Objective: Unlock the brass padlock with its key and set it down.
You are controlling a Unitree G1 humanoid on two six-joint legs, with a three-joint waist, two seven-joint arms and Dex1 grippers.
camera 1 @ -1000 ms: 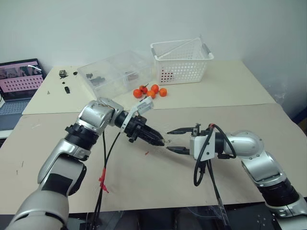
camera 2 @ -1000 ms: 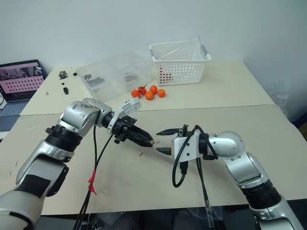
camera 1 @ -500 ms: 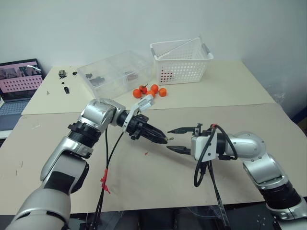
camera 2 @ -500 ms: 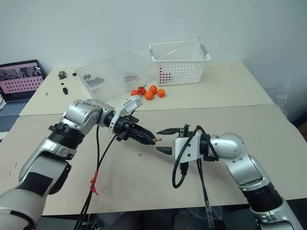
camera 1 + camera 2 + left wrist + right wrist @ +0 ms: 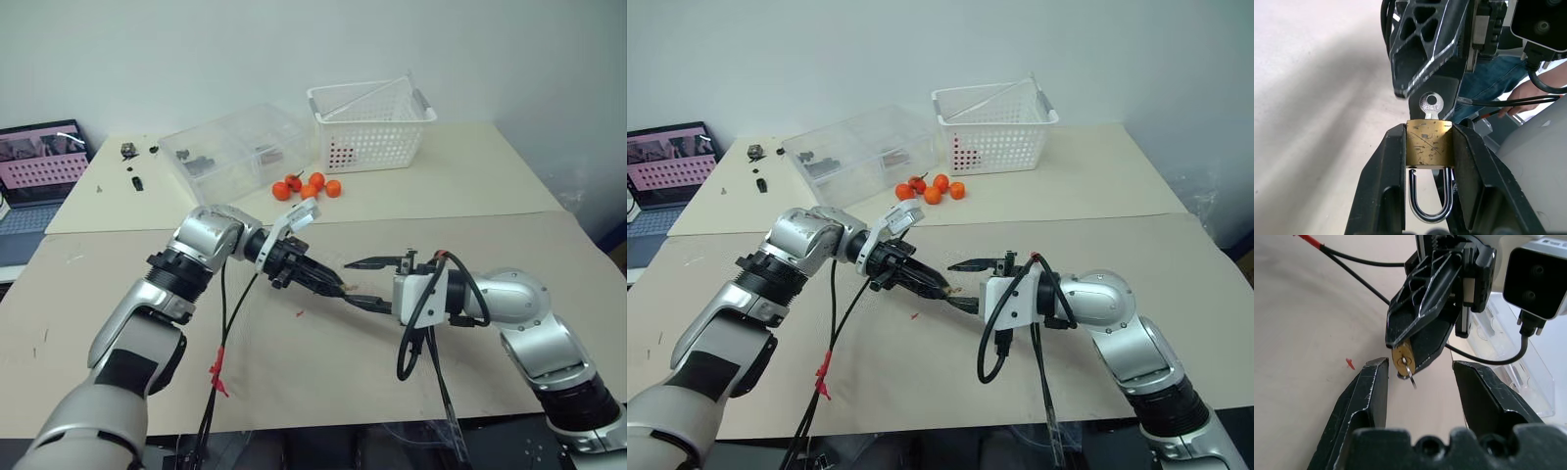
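Brass padlock (image 5: 1428,142), silvery key (image 5: 1431,105) stuck in, pinched in left claw (image 5: 1428,161); right claw (image 5: 1419,382) gaping wide around it, holding nothing.

A: What sits in the left gripper (image 5: 1428,147)?
B: The brass padlock (image 5: 1428,149), pinched between both fingers (image 5: 1382,186), key (image 5: 1431,105) in its base, shackle (image 5: 1430,198) open on one side.
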